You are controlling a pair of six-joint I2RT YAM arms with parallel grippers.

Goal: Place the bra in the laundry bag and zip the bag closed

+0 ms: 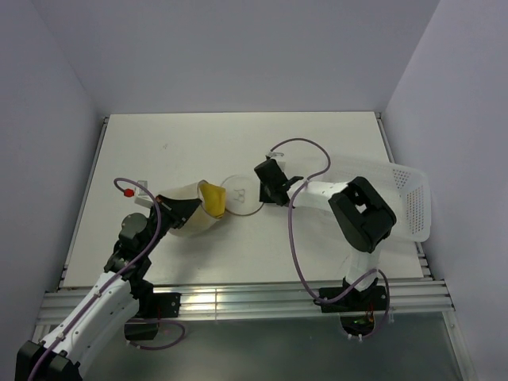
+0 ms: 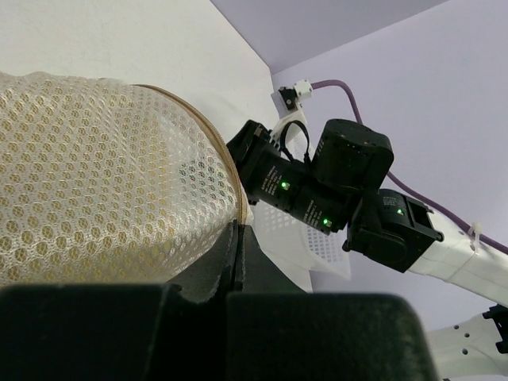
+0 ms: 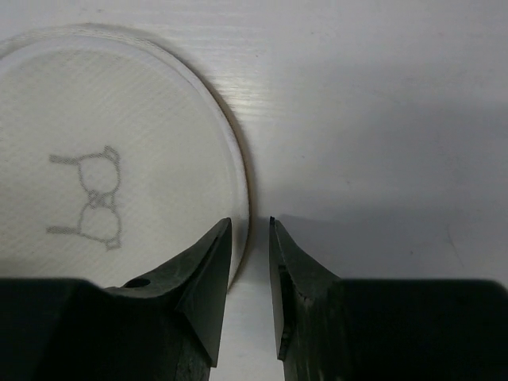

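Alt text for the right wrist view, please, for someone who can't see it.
The right pincer, its fingers narrowly apart, straddles the rim of a round white mesh panel lying flat on the white table. A small grey bra outline is printed on the panel.

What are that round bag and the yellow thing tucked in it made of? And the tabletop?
Laundry bag: white honeycomb mesh, probably synthetic; the holes show clearly. Its round flap: finer white weave with a grey bra outline, printed or stitched. Bra: soft, matte mustard-yellow cloth, judging by its folds; fibre unclear. Table: smooth white board with faint grain, maybe painted wood or laminate.
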